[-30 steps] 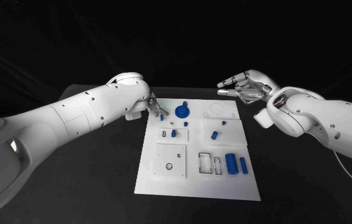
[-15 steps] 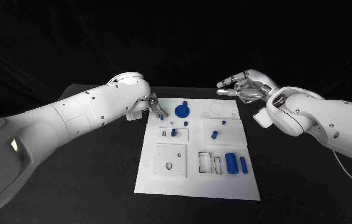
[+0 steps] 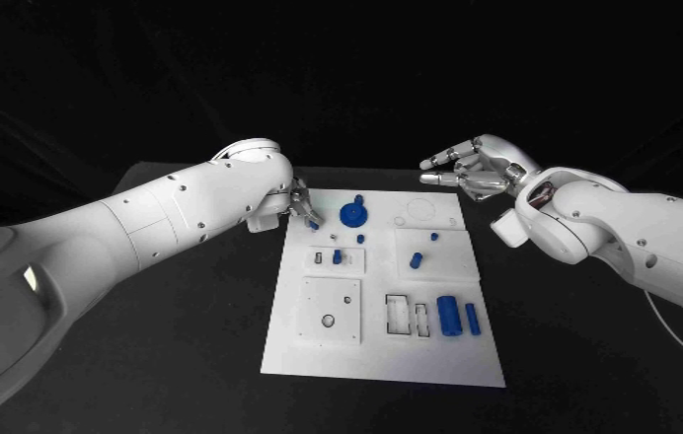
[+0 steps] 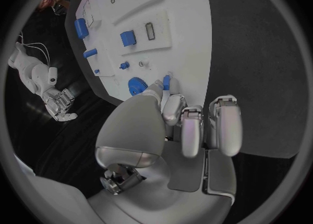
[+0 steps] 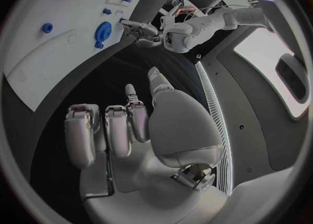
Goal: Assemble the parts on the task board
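Observation:
The white task board [image 3: 382, 350] lies in the middle of the black table. My left hand [image 3: 299, 206] hovers at the board's far left corner and is closing thumb and finger around a small blue peg [image 4: 167, 82], not yet held. Just beside it, a blue gear [image 3: 354, 219] sits on the board. Further blue parts lie mid-board [image 3: 416, 261], and two blue cylinders [image 3: 448, 316] rest near the front right. My right hand [image 3: 471, 171] hangs above the far right corner with its fingers apart and nothing in them. The right wrist view shows this hand [image 5: 124, 125], the gear [image 5: 103, 30] and the left hand [image 5: 140, 28].
A square white plate with holes [image 3: 331, 311] and rectangular slots [image 3: 408, 316] take up the board's near half. Bare black table [image 3: 186, 355] surrounds the board on all sides. My left forearm [image 3: 157, 217] reaches in over the table's left side.
The left hand has crept very slightly toward the board's far edge. The right hand and the parts on the board have not moved.

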You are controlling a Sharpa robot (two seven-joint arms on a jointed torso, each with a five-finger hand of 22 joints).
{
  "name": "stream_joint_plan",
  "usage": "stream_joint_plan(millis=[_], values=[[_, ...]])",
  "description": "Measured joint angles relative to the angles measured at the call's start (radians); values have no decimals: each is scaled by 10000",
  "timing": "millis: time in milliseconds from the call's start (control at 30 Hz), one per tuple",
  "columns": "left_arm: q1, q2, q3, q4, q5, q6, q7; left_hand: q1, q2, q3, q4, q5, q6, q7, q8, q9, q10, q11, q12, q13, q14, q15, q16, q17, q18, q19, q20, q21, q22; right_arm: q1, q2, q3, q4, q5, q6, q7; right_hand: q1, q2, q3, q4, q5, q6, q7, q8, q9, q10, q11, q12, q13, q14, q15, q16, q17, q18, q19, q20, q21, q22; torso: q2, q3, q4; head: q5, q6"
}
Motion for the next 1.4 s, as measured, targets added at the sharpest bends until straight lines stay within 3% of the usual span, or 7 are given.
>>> stream_joint_plan(millis=[67,167,233,400,867,1067,1400], values=[[-1,3,-1,-5,13,-13,27,73,-73,332,67,0,-34,34,-24,1,0,0,-2,-42,1,0,0,0,-1,0,0,-2,0,0,1,-1,-2,1,4,0,0,0,0,0,0,0,0,0,0,0,0,0,0,0,0,0,0,-1,0,0,0,0,0,-1,-1,0,-8],[-13,-1,-20,-9,36,-51,78,199,-216,975,682,-2,-73,73,19,108,0,1,-84,-74,0,1,0,0,-1,0,0,-2,0,-2,2,-3,-4,2,13,0,0,0,0,0,0,0,0,0,0,0,0,0,0,0,0,0,0,0,0,0,0,0,0,0,-1,-12,-27],[-25,-22,-30,-7,67,-91,120,-40,-566,1558,1074,-3,-89,89,206,261,-12,13,-114,-76,-18,19,0,0,-1,0,0,-63,0,-3,3,-5,-6,3,19,0,0,0,0,0,0,0,0,0,0,0,0,0,0,0,0,0,-1,0,0,0,0,0,-1,1,0,-12,-29],[-32,-177,-34,143,189,-204,217,-619,-1245,2899,715,-3,-89,90,433,473,46,65,-64,11,-18,19,0,0,-1,0,0,-63,0,-4,3,-11,-10,3,36,0,0,0,0,0,0,0,0,0,0,0,0,0,0,0,0,0,-1,0,0,0,0,-1,-8,4,5,-18,-23],[-80,-1568,-51,2476,677,-1071,381,-1089,-1554,3620,428,-32,-101,108,581,647,135,47,5,90,-18,19,0,-1,0,0,1,-63,0,-12,-33,-51,-20,7,78,-3,0,0,-27,-27,0,0,0,0,8,0,0,0,0,0,0,0,-2,0,0,0,0,7,-19,15,17,10,37],[-398,-2193,-135,3544,569,-1703,521,-1171,-1635,3737,342,-53,-96,106,626,664,164,18,5,90,-18,19,0,-1,0,0,1,-63,0,-20,-63,-65,-22,9,89,-5,0,0,-27,-27,0,0,0,0,8,0,0,0,0,0,0,0,-2,-1,0,0,0,6,-36,16,66,-13,6],[-814,-2592,-222,4334,-30,-2481,773,-1198,-1662,3854,306,-88,-80,120,651,680,204,-20,85,142,-18,19,0,7,-1,0,1,2,0,-38,-73,-76,-52,14,104,-6,0,0,-27,-27,0,0,0,0,6,0,0,0,0,0,0,0,-3,-1,0,0,0,5,-89,7,157,-56,-88]])
